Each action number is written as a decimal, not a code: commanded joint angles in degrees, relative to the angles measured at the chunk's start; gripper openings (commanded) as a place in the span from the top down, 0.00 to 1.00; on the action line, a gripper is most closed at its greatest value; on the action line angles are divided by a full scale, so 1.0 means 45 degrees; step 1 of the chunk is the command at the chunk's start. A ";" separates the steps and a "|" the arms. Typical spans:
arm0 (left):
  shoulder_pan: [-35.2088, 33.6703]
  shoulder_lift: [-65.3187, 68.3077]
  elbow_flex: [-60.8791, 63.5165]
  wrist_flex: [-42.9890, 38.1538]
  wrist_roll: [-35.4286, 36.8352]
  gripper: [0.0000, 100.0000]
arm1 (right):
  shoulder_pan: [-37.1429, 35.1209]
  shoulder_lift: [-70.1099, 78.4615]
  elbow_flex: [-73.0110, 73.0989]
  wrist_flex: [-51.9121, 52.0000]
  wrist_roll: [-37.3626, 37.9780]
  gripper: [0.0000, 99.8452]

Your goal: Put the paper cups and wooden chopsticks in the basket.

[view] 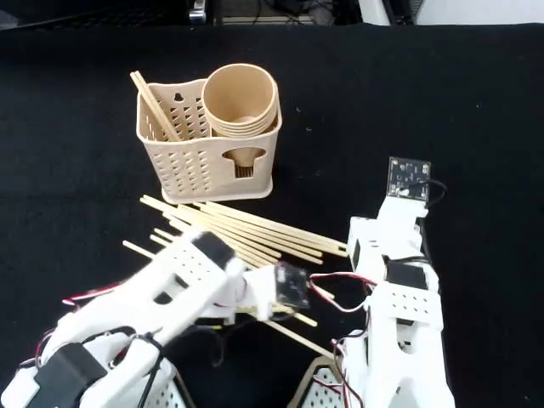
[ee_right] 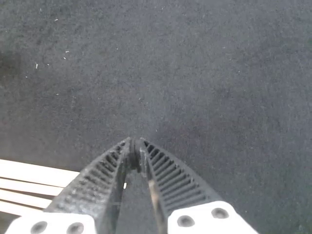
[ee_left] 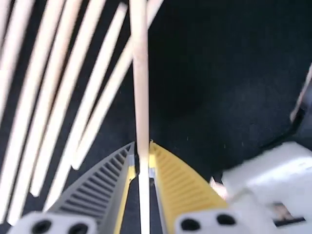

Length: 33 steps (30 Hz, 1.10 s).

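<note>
Left fingers (ee_left: 170, 175) were clamped on one pale wooden chopstick (ee_left: 140, 73), down among the loose pile of wooden chopsticks (view: 255, 229) on the black cloth counter (view: 442, 102). Right fingers (ee_right: 168, 173) were pressed together on nothing, over bare cloth. Stacked tan paper cups (view: 242, 98) sat in the beige slotted plastic basket (view: 200, 170), with leaning chopsticks (view: 153, 102) in its other compartment. Judged: cups done, most of the pile left.
</note>
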 commanded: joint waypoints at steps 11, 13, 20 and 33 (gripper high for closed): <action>0.0322 -0.0039 0.0029 -0.1778 0.0352 0.71 | -0.0137 -0.0283 -0.0127 -0.0234 0.0156 0.98; -0.0361 -0.0039 0.0029 -0.1817 0.0313 0.70 | -0.0098 -0.0283 -0.0107 -0.0234 0.0156 0.98; -0.2940 -0.0059 0.0713 -0.3536 0.0313 0.70 | -0.0098 -0.0283 -0.0107 -0.0234 0.0156 0.98; -0.2979 -0.0195 0.2471 -0.5783 0.1328 0.70 | -0.0137 -0.0283 -0.0107 -0.0234 0.0156 0.98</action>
